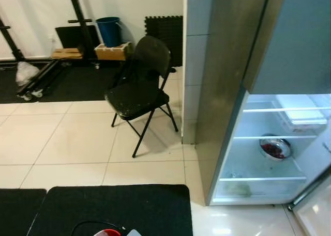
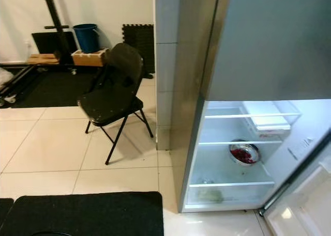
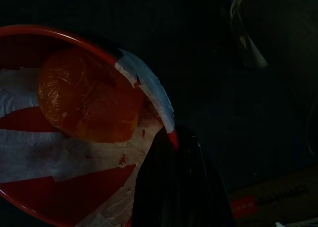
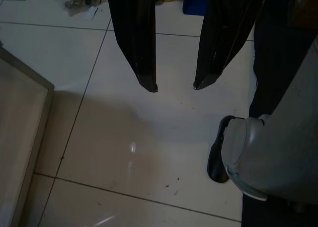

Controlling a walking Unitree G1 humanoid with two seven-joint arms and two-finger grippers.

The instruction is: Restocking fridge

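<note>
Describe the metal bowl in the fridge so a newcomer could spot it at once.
Start at the open fridge on the right, its lit compartment low to the floor. On the lowest glass shelf, toward the right side, sits the metal bowl. It is the one round shiny steel thing there, holding something dark red, unlike the white tray above.

The fridge (image 2: 196,91) has a dull brushed-metal looking side, with glossy white plastic inside and clear shelves (image 2: 243,142), and there's a shiny metal bowl (image 2: 244,154) sitting on one of them. Floor tiles (image 1: 77,138) are smooth, slightly glossy cream ceramic next to a matt black mat (image 1: 114,210) that looks rubbery, and the folding chair (image 1: 139,86) is black with a scuffed, dusty seat and thin metal legs. In the left wrist view the red bowl (image 3: 30,197) looks like glossy plastic patched with pale, papery tape, holding something orange in crinkly clear wrap (image 3: 89,95).
</note>
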